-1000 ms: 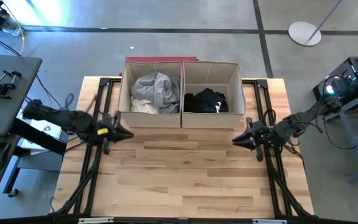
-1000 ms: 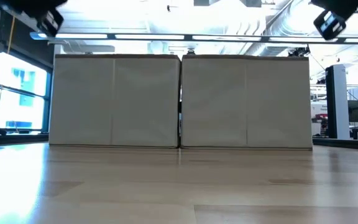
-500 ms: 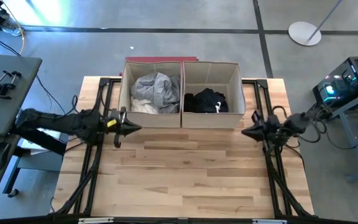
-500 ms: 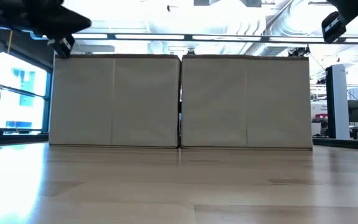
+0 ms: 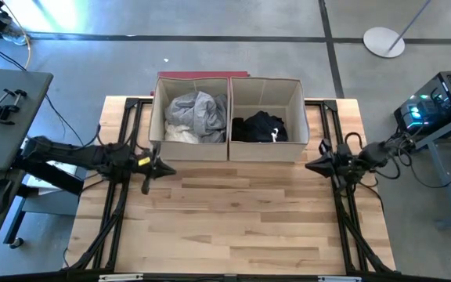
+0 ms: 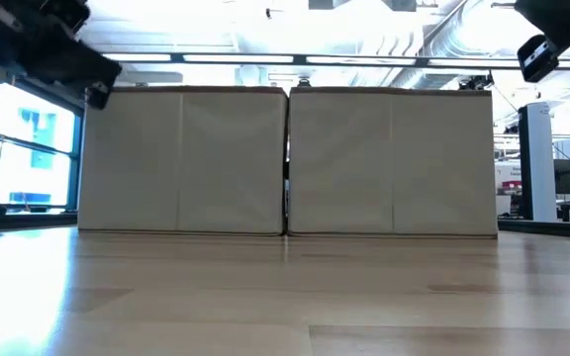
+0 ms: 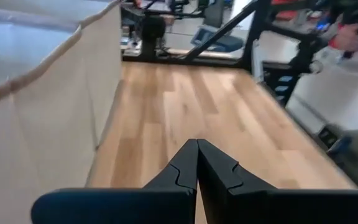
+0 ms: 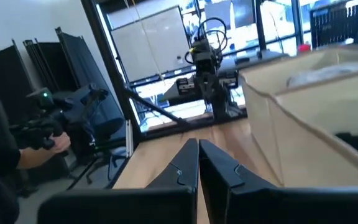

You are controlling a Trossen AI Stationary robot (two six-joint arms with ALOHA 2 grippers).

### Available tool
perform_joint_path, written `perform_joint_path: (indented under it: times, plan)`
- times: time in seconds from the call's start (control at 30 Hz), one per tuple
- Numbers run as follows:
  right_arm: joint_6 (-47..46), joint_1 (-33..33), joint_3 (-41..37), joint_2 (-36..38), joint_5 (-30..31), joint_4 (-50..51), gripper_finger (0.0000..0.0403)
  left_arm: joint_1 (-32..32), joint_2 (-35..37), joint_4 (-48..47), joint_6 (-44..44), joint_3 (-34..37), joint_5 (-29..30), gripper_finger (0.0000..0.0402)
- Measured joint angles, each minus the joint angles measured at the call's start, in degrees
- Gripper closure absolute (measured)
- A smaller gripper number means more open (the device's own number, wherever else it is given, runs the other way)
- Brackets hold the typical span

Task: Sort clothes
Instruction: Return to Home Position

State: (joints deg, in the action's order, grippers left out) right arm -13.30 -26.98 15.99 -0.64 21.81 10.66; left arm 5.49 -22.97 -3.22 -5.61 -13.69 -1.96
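Note:
Two beige fabric boxes stand side by side at the table's far middle. The left box [image 5: 190, 117] holds white and light grey clothes [image 5: 194, 113]. The right box [image 5: 266, 117] holds black and dark clothes [image 5: 261, 127]. My left gripper [image 5: 172, 168] is shut and empty, above the table just in front of the left box's near left corner; its shut fingers show in the left wrist view [image 7: 197, 163]. My right gripper [image 5: 307, 166] is shut and empty, just off the right box's near right corner; it also shows in the right wrist view [image 8: 199, 155].
The bare wooden tabletop [image 5: 233, 219] lies open in front of the boxes. Black frame rails [image 5: 120, 204] run along the table's left and right sides. A person's hand with a dark device [image 8: 39, 134] shows in the room beyond, in the right wrist view.
My left gripper has come down a little, still near the left box's near corner. My right gripper has moved a little toward the far edge, next to the right box's near corner. Both have closed from slightly open.

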Motion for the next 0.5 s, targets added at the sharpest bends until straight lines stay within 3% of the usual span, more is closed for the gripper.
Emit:
perform_joint_path:
  times: [0.2, 0.3, 0.5]
  plan:
    - [-3.19, 0.00, 0.00, 0.00, -0.27, 3.27, 0.0403, 7.71, 4.84, 4.70, 0.63, 6.58, 9.75, 0.0401]
    - [-3.09, 0.00, -1.17, 0.02, -0.22, 1.44, 0.0403, 9.24, 7.24, 7.59, 1.25, 9.27, 10.06, 0.0401]
    - [-3.18, 0.00, -11.25, 0.32, -1.26, -9.46, 0.0403, 9.16, 11.33, 5.79, 2.96, 9.79, 9.91, 0.0401]
